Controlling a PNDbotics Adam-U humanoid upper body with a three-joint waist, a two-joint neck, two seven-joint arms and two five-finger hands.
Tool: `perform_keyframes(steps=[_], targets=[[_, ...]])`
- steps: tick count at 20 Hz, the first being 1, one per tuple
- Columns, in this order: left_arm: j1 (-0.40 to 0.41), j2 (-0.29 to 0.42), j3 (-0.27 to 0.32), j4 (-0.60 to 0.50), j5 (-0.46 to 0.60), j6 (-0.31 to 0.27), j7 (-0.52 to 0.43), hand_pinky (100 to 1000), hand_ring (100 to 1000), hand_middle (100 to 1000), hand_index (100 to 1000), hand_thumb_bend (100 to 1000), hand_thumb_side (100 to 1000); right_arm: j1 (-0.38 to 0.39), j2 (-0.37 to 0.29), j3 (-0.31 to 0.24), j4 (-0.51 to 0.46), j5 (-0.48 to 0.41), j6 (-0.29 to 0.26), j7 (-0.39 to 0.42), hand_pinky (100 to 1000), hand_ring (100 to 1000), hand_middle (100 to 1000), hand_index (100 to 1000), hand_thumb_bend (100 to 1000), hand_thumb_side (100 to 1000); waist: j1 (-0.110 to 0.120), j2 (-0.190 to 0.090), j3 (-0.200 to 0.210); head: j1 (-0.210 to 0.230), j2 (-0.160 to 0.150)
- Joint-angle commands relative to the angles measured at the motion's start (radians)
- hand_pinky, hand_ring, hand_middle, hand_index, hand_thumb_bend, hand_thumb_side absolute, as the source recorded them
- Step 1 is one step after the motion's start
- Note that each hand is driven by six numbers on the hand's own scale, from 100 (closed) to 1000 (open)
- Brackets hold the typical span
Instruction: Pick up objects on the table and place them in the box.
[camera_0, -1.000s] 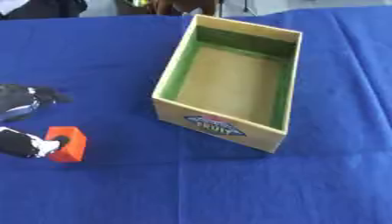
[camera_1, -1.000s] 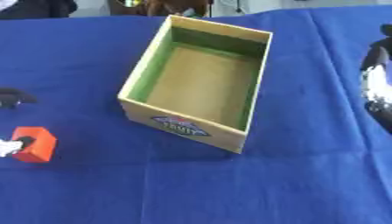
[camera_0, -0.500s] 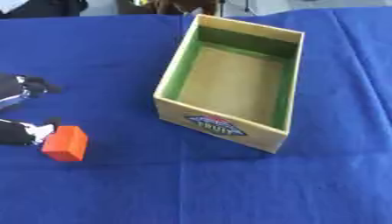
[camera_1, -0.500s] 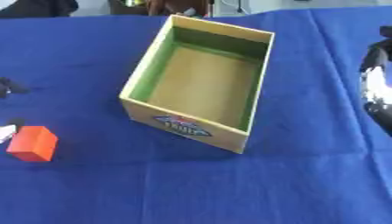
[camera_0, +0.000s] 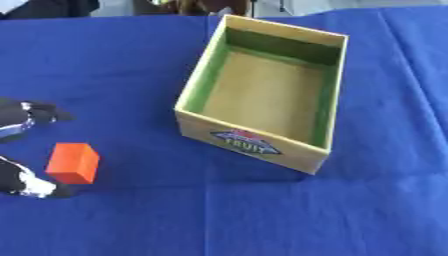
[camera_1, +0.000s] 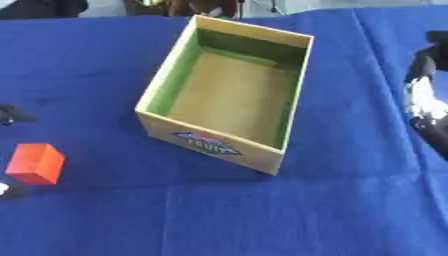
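Observation:
An orange block (camera_0: 73, 162) lies on the blue tablecloth at the left. My left hand (camera_0: 21, 119) comes in from the left edge, open, with dark fingers above the block and its thumb (camera_0: 33, 186) by the block's lower left corner; neither curls round it. The cardboard box (camera_0: 255, 142), green inside with a fruit label on its front wall, stands empty in the middle, to the right of the block. My right hand (camera_1: 424, 98) shows only at the right edge of the right eye view, well away from the box.
The blue cloth (camera_0: 262, 215) covers the whole table, with open room in front of the box and between box and block. Dark shapes (camera_0: 52, 7) stand past the far edge.
My left hand has drawn back to the left, and its lower part has slid from beside the block to its lower left corner. Block, box and right hand have stayed put.

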Motion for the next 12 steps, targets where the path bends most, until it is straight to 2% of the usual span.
perform_keyframes(steps=[1, 12], targets=[[-0.012, 0.039, 0.012, -0.012, -0.011, -0.010, -0.027, 662, 838, 884, 988, 719, 706, -0.007, -0.009, -0.003, -0.015, 0.001, -0.002, 0.003, 738, 652, 602, 798, 100, 566, -0.001, -0.021, 0.000, -0.001, -0.012], [-0.048, 0.012, -0.036, 0.062, -0.060, -0.034, -0.013, 629, 816, 832, 958, 609, 669, -0.008, -0.002, 0.001, -0.015, -0.003, -0.003, 0.010, 740, 653, 601, 798, 100, 567, -0.003, -0.020, -0.009, 0.007, -0.019]])
